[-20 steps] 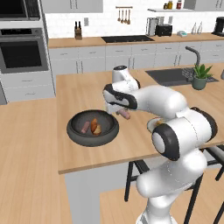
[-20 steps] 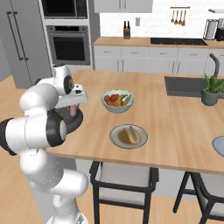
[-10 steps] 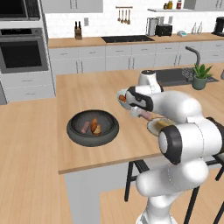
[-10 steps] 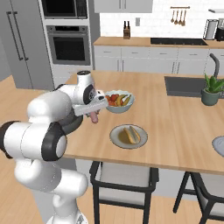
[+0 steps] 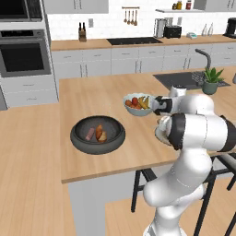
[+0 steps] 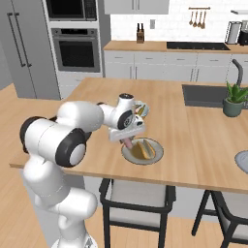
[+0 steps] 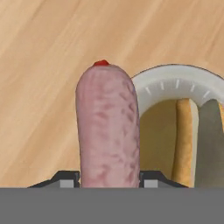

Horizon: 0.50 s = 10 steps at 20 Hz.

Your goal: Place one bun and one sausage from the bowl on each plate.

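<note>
My gripper [image 6: 127, 139] is shut on a pinkish sausage [image 6: 128, 143], which hangs just above the left edge of a grey-rimmed plate [image 6: 157, 156]. A golden bun [image 6: 144, 149] lies on that plate. In the hand view the sausage [image 7: 108, 127] stands between my fingertips [image 7: 151, 180], with the plate's rim [image 7: 175, 78] and the bun [image 7: 186, 140] to its right. The dark bowl [image 5: 76, 138] sits further left on the counter and holds another sausage [image 5: 90, 134] and an orange-brown bun [image 5: 101, 133]. A second plate [image 6: 241, 160] shows at the right edge.
A pale fruit bowl [image 5: 137, 105] with bananas stands just behind my hand. The sink and a potted plant [image 6: 234, 99] are at the far right of the island. Stools stand under the near counter edge [image 6: 145, 179].
The arm has swung right from the dark bowl to the plate with the bun, carrying the sausage along. The grip has stayed the same.
</note>
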{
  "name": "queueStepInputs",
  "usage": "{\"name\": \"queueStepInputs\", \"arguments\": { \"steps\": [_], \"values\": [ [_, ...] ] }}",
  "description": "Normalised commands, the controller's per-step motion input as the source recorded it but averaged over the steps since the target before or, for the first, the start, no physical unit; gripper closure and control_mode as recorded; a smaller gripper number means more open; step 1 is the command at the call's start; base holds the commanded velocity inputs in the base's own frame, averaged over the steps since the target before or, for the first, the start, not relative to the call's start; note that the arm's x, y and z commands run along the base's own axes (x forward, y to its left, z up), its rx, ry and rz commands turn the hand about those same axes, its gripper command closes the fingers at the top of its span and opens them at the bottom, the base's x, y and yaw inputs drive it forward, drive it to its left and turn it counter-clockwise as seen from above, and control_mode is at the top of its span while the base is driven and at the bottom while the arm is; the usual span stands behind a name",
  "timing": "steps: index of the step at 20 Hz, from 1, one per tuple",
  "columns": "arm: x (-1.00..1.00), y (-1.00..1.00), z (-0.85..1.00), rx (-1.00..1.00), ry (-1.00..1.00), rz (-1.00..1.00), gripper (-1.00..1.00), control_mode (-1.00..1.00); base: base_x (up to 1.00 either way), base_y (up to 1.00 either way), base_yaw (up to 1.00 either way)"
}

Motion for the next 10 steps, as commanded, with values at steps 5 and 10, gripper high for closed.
{"name": "queueStepInputs", "arguments": {
  "steps": [5, 10],
  "values": [
    [0.24, -0.38, -0.44, 0.03, 0.04, 0.0, 1.0, -1.0, 0.0, 0.0, 0.0],
    [0.08, 0.0, -0.48, 0.0, 0.0, 0.0, 1.0, -1.0, 0.0, 0.0, 0.0]
  ]
}}
